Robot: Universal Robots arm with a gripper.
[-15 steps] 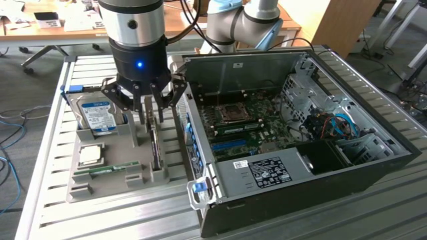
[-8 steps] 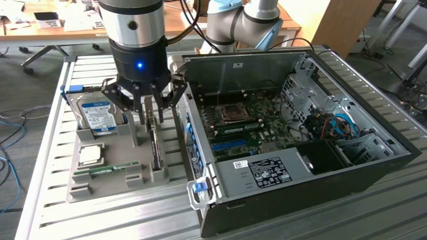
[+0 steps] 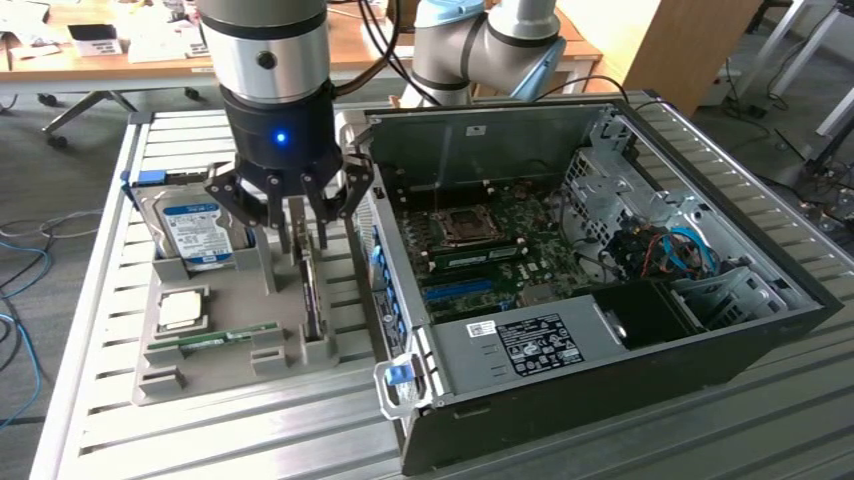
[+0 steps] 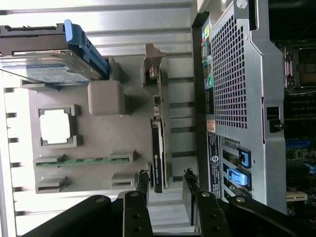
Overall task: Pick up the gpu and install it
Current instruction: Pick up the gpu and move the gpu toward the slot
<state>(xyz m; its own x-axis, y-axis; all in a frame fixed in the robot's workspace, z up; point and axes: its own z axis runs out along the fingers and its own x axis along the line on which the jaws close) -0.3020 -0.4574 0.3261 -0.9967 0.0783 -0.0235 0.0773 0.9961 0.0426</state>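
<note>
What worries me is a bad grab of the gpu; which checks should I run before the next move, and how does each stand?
1. claw open: ok.
2. gpu upright on edge in the grey tray: ok.
3. gpu lined up between the claw's fingers: ok, though off-centre.
4. hard drive apart from the fingers: ok.
5. computer case side open: ok.
6. motherboard slot free for the card: cannot tell.

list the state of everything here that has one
end effector: open, above the gpu, not gripping it
gpu: standing on edge in the grey tray, not installed
hard drive: propped up in the tray
ram stick: standing on edge in the tray
cpu: seated in its tray holder
computer case: side open, motherboard exposed
</note>
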